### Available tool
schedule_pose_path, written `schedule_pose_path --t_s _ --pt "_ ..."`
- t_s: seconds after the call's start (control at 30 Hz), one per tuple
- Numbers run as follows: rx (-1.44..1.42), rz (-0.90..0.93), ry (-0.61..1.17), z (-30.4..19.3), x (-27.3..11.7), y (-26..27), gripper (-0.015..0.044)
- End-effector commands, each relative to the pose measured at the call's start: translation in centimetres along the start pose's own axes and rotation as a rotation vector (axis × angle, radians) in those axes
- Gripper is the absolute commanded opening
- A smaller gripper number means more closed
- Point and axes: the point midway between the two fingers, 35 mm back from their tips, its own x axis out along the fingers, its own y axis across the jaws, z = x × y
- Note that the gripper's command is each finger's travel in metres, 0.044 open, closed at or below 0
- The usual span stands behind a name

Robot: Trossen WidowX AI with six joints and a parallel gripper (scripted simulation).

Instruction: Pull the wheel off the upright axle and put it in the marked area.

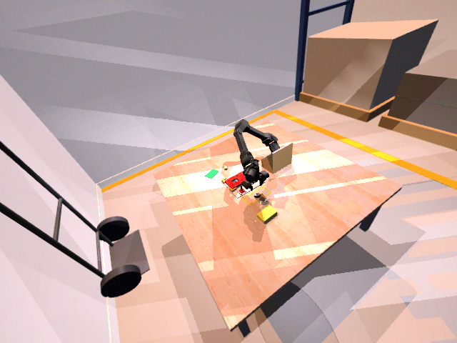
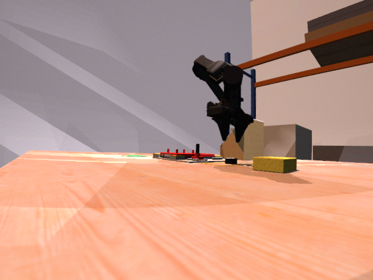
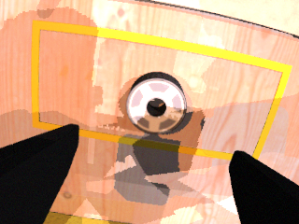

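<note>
wheel (image 3: 156, 105): lies flat on the table, pale hub face up with a dark centre hole, inside the marked area and close to its 6 o'clock edge in the wrist view.
marked area (image 3: 40, 75): yellow-outlined rectangle on the wood; the wheel sits a little toward 5 o'clock from its middle.
gripper (image 2: 232, 139): fingers spread wide with nothing between them, raised well above the wheel and touching nothing; in the wrist view its 2 dark fingers frame the wheel at 8 and 4 o'clock.
axle (image 2: 197, 149): upright black post on the red fixture, bare, at 9 o'clock from the wheel in the exterior view.
red fixture (image 1: 233, 181): at 11 o'clock from the marked area in the top view.
yellow block (image 2: 274, 164): at 3 o'clock from the wheel in the exterior view, apart from it.
table (image 1: 302, 229): wooden top carrying all of these.
</note>
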Motion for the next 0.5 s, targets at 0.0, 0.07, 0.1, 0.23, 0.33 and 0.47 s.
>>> schedule_pose_path --t_s 0.0,0.07,0.1,0.23,0.33,0.47 --pt "-0.011 -0.013 -0.002 1.0 -1.9 -3.0 0.0431" --pt "-0.011 -0.017 -0.002 2.0 -3.2 -5.2 0.044" --pt "-0.011 -0.019 -0.004 2.5 -3.8 -6.2 0.044" --pt "-0.01 -0.022 -0.006 3.3 -4.5 -7.8 0.044" --pt "-0.01 -0.022 -0.006 3.3 -4.5 -7.8 0.044" --pt "-0.01 -0.022 -0.006 3.3 -4.5 -7.8 0.044"
